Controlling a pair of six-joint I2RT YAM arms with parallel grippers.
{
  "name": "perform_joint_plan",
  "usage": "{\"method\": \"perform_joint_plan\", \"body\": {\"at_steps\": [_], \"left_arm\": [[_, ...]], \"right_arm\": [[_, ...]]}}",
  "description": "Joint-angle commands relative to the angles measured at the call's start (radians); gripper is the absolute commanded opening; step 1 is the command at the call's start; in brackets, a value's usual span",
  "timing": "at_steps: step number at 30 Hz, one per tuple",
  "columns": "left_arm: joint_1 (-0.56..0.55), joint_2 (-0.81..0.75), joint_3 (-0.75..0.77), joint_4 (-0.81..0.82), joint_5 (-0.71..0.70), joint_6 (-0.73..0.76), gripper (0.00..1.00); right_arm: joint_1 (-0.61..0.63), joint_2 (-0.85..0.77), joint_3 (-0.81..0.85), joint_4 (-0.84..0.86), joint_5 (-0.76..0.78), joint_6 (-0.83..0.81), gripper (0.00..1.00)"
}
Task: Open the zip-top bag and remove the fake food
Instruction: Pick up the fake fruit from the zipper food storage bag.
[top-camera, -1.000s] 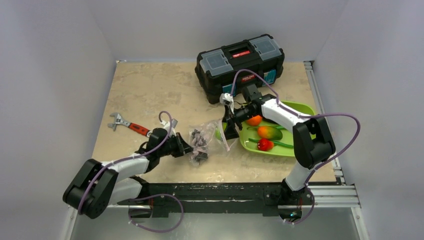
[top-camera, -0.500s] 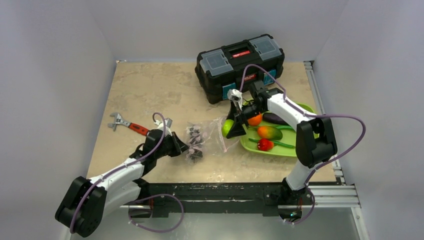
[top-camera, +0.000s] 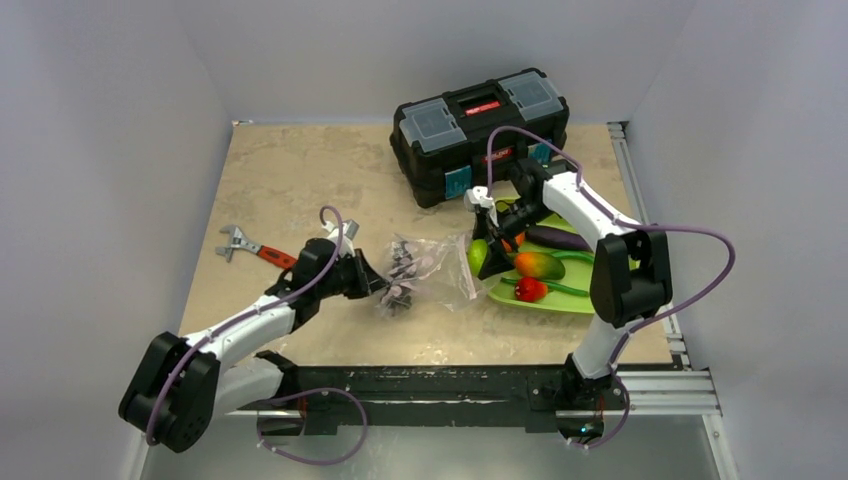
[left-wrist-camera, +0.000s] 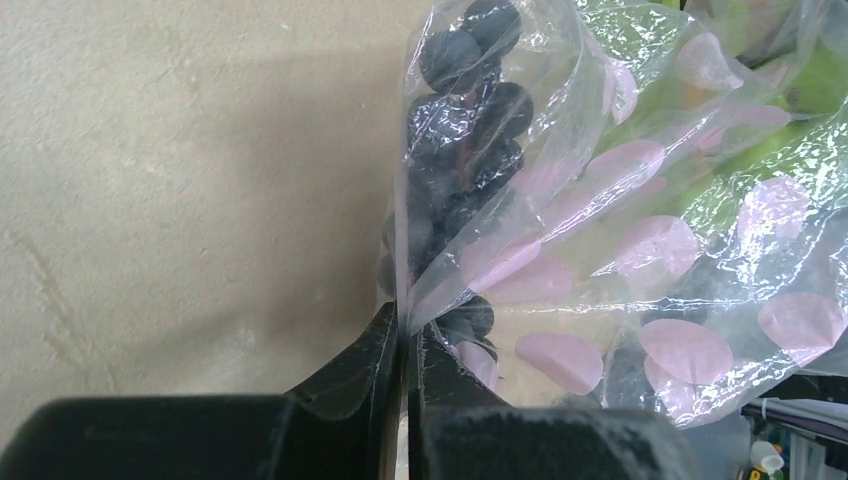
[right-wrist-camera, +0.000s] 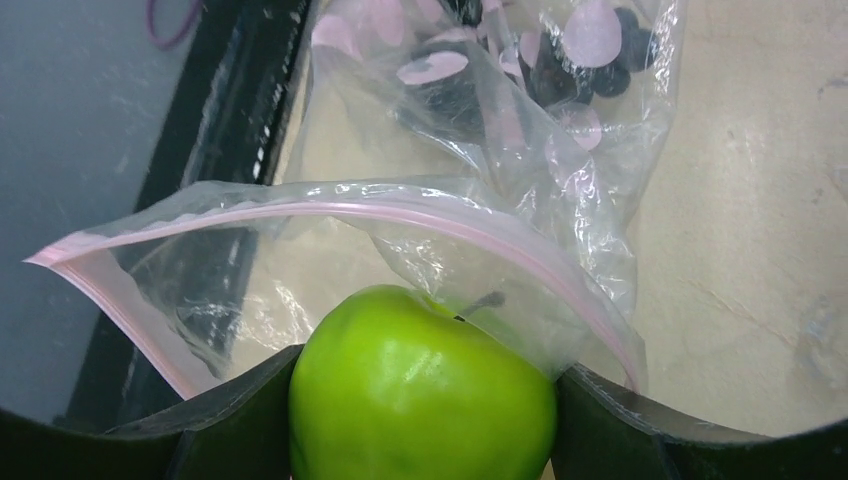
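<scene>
I see bare tabletop (top-camera: 300, 180) open across the far left. The toolbox (top-camera: 482, 130) blocks the far middle, the wrench (top-camera: 258, 251) lies at left, and the green apple (top-camera: 477, 256) in my right gripper (top-camera: 481, 263) fills the gap between zip-top bag (top-camera: 440, 270) and tray (top-camera: 575, 303).

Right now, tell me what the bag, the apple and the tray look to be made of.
Bag: thin clear plastic film, glossy; it crinkles, glints, and shows the grapes through it.
Apple: likely hard moulded plastic, smooth and shiny, with an even green colour and soft highlights.
Tray: probably rigid plastic, uniform lime green; finish too distant to judge.
</scene>
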Motion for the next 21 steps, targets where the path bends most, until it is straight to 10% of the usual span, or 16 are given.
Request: {"method": "perform_joint_plan", "body": {"at_steps": [1,21], "left_arm": [[0.012,0.075,0.086,-0.038,0.046,0.068,0.00],[0.011,0.168,0.186,-0.057,0.101,0.105,0.00]], "right_arm": [[-0.022,-0.069,0.018,-0.026,0.221,-0.097,0.08],[-0.046,-0.153,-0.055,0.001,0.486,-0.257,0.75]]}}
